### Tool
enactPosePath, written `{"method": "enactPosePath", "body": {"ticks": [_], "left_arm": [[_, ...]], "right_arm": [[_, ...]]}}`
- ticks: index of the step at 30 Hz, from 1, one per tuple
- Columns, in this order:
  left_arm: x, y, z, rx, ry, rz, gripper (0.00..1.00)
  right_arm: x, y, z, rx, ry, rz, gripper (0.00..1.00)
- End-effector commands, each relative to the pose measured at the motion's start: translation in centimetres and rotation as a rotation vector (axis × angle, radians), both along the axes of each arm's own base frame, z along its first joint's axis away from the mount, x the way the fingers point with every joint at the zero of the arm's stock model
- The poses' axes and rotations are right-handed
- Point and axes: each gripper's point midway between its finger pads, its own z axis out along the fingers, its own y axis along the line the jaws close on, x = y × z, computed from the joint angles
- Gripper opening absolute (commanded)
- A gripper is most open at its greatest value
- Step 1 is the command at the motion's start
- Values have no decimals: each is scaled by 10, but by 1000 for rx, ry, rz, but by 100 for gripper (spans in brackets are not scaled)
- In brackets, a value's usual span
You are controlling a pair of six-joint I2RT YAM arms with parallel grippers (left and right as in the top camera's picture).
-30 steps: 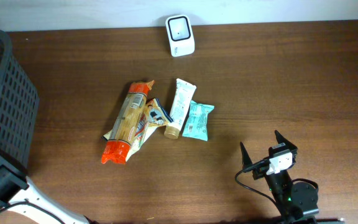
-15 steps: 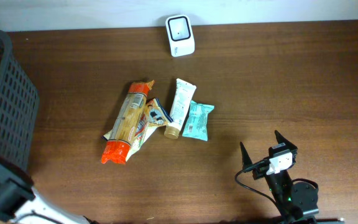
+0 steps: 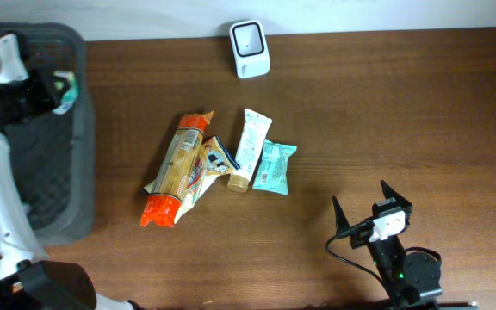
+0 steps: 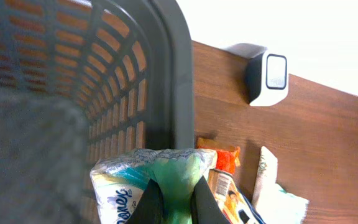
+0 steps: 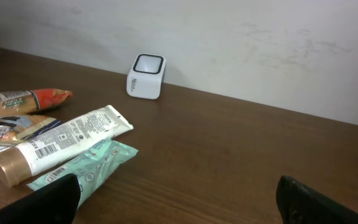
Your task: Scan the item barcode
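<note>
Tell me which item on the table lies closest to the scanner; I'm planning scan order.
The white tube with the gold cap: its crimped end reaches nearer the scanner than the orange-ended packet or the teal packet.

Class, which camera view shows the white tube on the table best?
The right wrist view: the white tube lies close, barcode facing the camera. Overhead shows the white tube whole but small, its print unreadable. The left wrist view catches only its crimped end.

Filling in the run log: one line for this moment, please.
left hand: shut on tissue pack, over basket | right hand: open, empty | scanner: nothing over it
</note>
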Motion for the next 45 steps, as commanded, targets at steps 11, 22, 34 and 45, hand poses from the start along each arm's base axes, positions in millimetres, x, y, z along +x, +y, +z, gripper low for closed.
{"method": "enactPosePath", "body": {"ticks": [11, 22, 34, 45], "left_arm": [[-4, 12, 77, 253, -185, 130, 0], [-40, -218, -86, 201, 231, -407, 0], [-15, -247, -202, 419, 334, -432, 69], [-24, -129, -62, 553, 224, -244, 99]], "right_arm": [[0, -1, -4, 0, 6, -2, 99], [0, -1, -4, 0, 6, -2, 99], [0, -1, -4, 0, 6, -2, 99], [0, -1, -4, 0, 5, -2, 99]]}}
